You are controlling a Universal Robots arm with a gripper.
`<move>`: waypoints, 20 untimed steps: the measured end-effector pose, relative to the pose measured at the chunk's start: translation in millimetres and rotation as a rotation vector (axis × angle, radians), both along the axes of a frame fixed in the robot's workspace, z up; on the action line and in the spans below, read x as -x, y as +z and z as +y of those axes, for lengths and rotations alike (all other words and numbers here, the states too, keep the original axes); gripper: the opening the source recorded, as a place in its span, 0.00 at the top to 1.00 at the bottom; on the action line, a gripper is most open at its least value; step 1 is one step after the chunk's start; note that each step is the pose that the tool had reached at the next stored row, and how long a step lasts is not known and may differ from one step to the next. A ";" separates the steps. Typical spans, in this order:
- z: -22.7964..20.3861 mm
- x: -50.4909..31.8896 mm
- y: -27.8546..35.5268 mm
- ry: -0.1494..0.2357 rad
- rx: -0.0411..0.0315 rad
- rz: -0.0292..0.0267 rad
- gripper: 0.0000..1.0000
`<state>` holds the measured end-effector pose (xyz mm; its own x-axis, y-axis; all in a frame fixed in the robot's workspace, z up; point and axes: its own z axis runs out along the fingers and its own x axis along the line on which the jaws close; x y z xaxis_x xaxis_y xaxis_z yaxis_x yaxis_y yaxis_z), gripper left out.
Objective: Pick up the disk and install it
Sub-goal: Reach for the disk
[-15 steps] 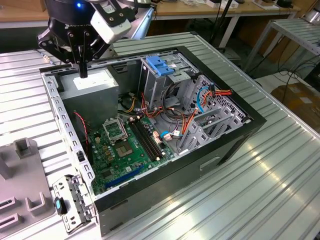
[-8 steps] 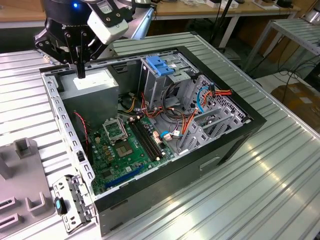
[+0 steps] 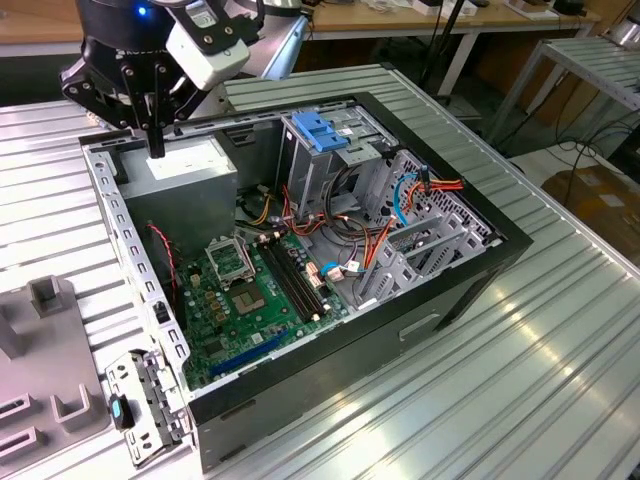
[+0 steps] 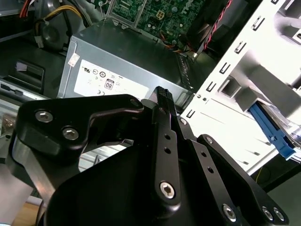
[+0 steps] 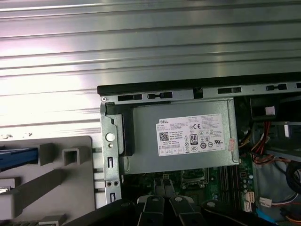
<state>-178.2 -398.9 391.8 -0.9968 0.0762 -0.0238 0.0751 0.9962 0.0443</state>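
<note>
Hovering inside the open computer case (image 3: 330, 372), the tool (image 3: 155, 148) has its two black fingers (image 4: 162, 101) pressed together with nothing between them. It sits right above the grey power supply (image 5: 183, 136) and its white sticker, so no pick yet. Just past the perforated rear wall (image 3: 125, 240), outside the case, a grey holder (image 5: 61, 186) sits on the ribbed counter (image 3: 500, 380). In it is a blue strip that I take for the carrier edge of the disk (image 5: 19, 156); the rest of it I cannot make out. That is where the grasp has to land, by my reading: fingers spread before any descent, squared across the blue frame rather than the label face, and kept clear of the case wall. Farther off, at the case's other end, stands the drive cage (image 3: 320, 150) with its blue top and cables crowding beside it, a tight bay that would punish a crooked grip.
</note>
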 end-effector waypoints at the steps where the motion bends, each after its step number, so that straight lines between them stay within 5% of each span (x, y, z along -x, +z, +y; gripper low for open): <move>1: 0.0 0.5 0.0 0.000 -0.0001 -0.0001 0.89; 20: 0.0 11.0 -0.1 0.000 0.0000 0.0000 0.89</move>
<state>-189.2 -398.9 391.7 -0.9968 0.0763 -0.0238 0.0752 0.9962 0.0443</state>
